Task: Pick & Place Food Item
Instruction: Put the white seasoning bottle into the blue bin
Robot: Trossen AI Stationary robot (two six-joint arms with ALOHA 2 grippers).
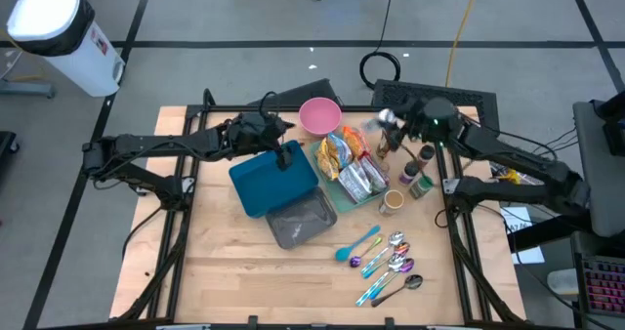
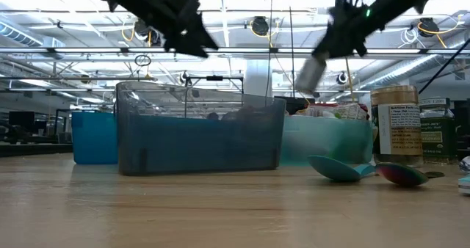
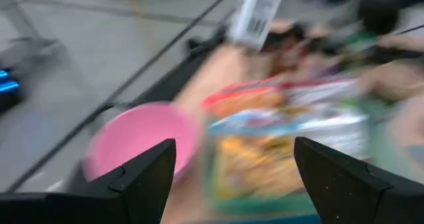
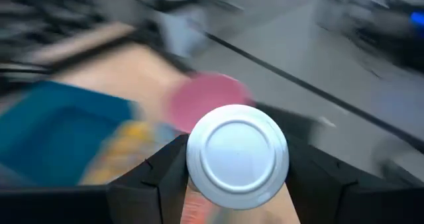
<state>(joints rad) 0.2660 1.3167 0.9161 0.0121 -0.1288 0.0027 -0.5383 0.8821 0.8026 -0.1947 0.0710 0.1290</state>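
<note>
Low view, level with the wooden table (image 2: 220, 211): a teal spoon (image 2: 336, 168) and a purple spoon (image 2: 400, 174) lie nearest on the right, with a dark grey bin (image 2: 198, 134) behind them at centre and a teal bin (image 2: 94, 136) to its left. A pale green tray (image 2: 330, 139) sits behind the spoons, and two labelled spice jars (image 2: 395, 125) stand at its right end. Above the tray, the right gripper (image 2: 317, 66) carries a white-capped spice jar (image 2: 309, 75) in the air, tilted, its fingers clamped on it. The left gripper (image 2: 192, 35) hangs above the grey bin.

Seen from overhead, the cutlery (image 1: 386, 262) lies at the near right of the table, the grey bin (image 1: 301, 219) at centre and the teal bin (image 1: 273, 179) touching its far corner. The tray of snack packets (image 1: 350, 166) runs beside both bins, and a pink bowl (image 1: 319, 115) stands at the far edge. The left gripper (image 1: 283, 127) hovers between the teal bin and the bowl, its fingers apart and holding nothing. The right gripper (image 1: 391, 123) holds the jar (image 1: 385, 117) over the far end of the tray, near the bowl.

The right wrist camera looks onto the jar's white cap (image 4: 237, 155) between its dark fingers (image 4: 165, 174).
</note>
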